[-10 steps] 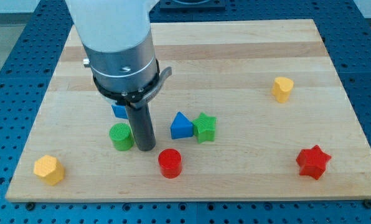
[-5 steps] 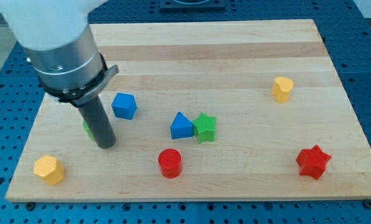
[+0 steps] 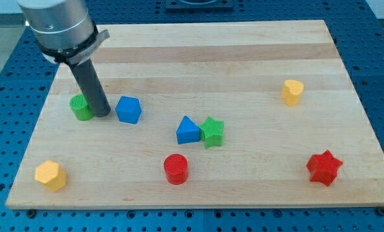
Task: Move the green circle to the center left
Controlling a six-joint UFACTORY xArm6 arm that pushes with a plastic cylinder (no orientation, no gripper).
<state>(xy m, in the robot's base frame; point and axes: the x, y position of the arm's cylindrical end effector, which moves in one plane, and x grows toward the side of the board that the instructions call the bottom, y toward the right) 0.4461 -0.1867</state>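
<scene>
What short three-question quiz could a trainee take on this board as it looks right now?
1. True or false: my tip sits at the view's right side of the green circle.
2. Which block lies nearest the blue triangular block? A) green star B) red star C) yellow heart
3. Fill in: the yellow hexagon lies near the wooden board's bottom-____ corner in the view.

Key: 1 true, with the tip right up against the circle. 2 A, they look to be touching. 3 left.
</scene>
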